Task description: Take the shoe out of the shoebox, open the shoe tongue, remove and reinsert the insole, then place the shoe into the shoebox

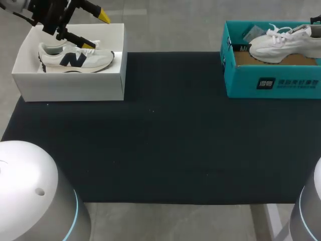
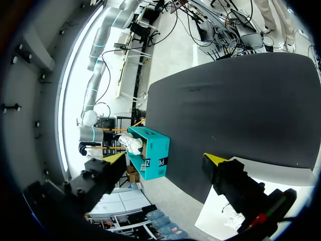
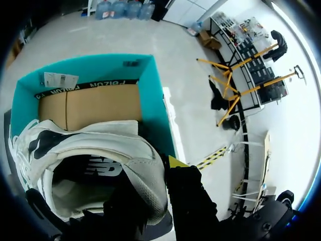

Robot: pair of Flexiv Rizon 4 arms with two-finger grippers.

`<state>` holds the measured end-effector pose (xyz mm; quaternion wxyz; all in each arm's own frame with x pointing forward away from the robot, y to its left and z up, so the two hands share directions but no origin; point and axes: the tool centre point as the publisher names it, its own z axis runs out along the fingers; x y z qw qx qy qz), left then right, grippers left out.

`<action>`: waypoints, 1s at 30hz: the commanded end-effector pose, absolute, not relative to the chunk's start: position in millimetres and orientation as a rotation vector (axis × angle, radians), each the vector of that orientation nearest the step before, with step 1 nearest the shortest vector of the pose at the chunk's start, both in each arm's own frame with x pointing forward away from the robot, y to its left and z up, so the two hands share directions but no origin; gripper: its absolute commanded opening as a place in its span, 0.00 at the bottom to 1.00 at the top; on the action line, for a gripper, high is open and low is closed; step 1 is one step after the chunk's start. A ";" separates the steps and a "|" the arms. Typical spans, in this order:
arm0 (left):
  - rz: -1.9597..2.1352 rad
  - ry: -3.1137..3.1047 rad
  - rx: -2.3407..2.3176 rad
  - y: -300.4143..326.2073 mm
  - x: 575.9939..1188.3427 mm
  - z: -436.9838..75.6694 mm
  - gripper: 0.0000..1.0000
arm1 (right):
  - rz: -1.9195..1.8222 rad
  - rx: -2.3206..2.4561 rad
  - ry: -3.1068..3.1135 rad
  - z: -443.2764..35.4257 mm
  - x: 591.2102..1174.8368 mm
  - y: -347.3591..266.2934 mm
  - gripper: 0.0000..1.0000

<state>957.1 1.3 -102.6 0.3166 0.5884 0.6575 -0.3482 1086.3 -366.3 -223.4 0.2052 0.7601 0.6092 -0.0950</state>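
Two shoes, two shoeboxes. The right gripper [image 3: 151,179] pinches the heel of the white shoe [image 3: 90,145] in the teal shoebox [image 3: 153,90]. The left gripper [image 1: 95,31], fingers spread, hovers over the navy-marked shoe [image 1: 75,59].

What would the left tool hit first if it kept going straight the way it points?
Likely the black mat: the left tool points out over it, open, with nothing in between. Depth is hard to judge.

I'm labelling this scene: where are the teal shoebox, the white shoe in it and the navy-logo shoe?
teal shoebox [image 1: 242,83], head view, front wall
white shoe [image 1: 281,46], head view, side panel
navy-logo shoe [image 1: 75,60], head view, side panel
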 end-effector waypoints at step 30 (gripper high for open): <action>-0.915 1.734 1.553 1.3 958.0 -102.3 1.00 | -0.385 2.194 1.771 -335.6 1074.0 -374.1 0.00</action>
